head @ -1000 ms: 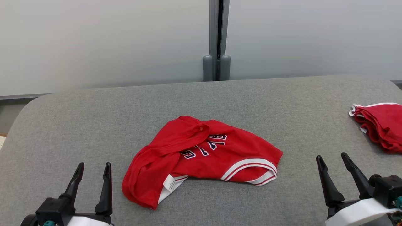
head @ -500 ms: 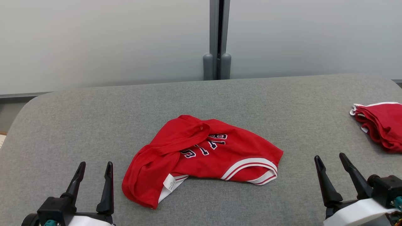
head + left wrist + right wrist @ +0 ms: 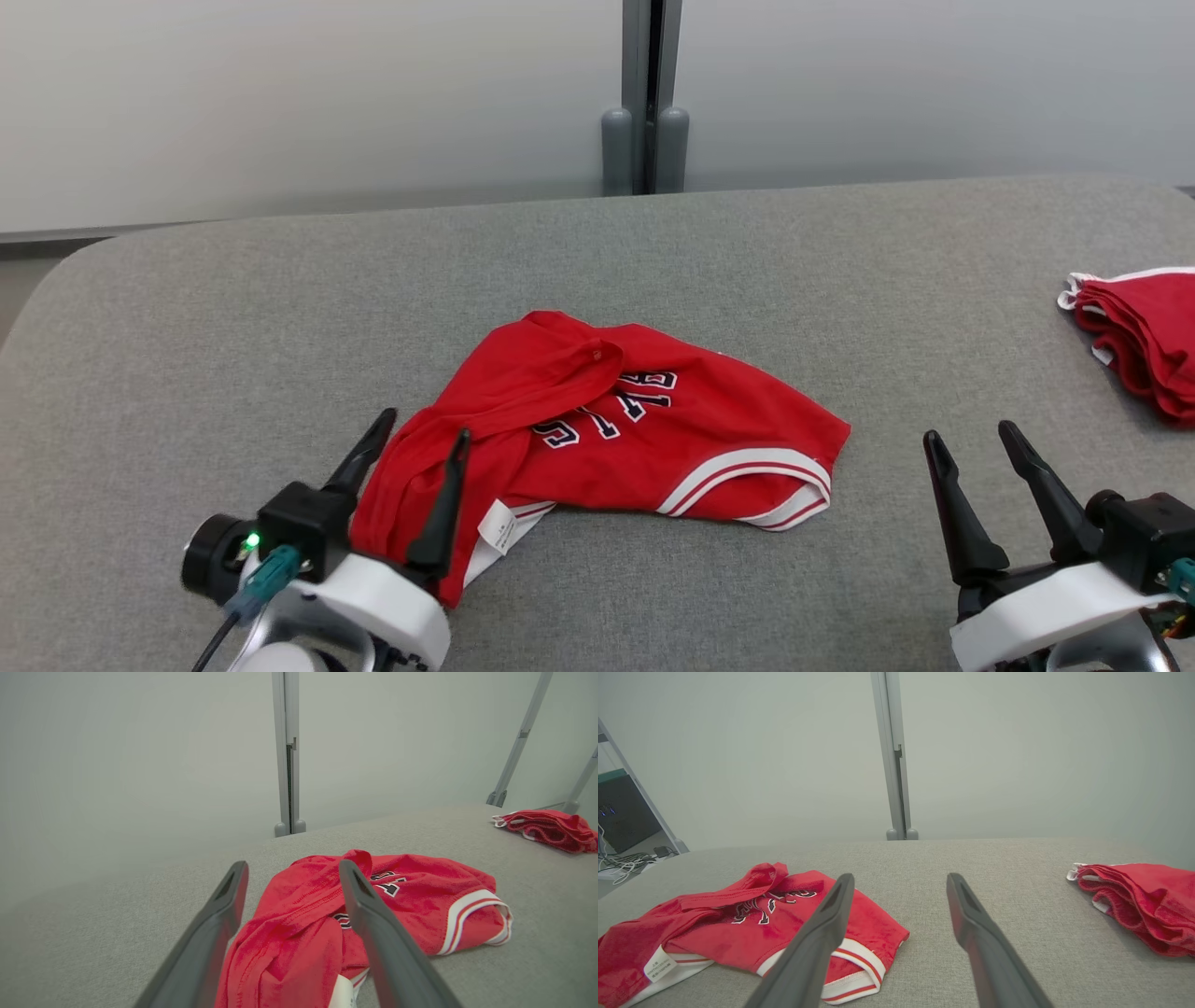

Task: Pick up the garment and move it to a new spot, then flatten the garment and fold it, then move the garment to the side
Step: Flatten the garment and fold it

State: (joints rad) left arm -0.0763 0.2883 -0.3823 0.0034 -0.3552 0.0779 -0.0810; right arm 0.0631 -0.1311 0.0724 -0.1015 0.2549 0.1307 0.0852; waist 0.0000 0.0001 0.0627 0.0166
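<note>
A crumpled red garment [image 3: 635, 429] with white trim and dark lettering lies mid-table; it also appears in the left wrist view [image 3: 411, 896] and right wrist view [image 3: 752, 924]. My left gripper [image 3: 422, 431] is open, its fingers pointing at the garment's near-left bunched end, which sits between them in the left wrist view [image 3: 292, 877]. My right gripper [image 3: 969, 437] is open over bare cloth, to the right of the garment, with nothing between its fingers [image 3: 900, 879].
A grey fabric-covered table [image 3: 233, 327] holds a stack of folded red garments [image 3: 1144, 327] at the right edge. Pale wall panels with a grey post [image 3: 644, 103] stand behind the table's far edge.
My left arm has moved forward and right to the garment's near-left end. The right gripper has barely shifted. The camera tilted slightly, so the whole scene sits higher.
</note>
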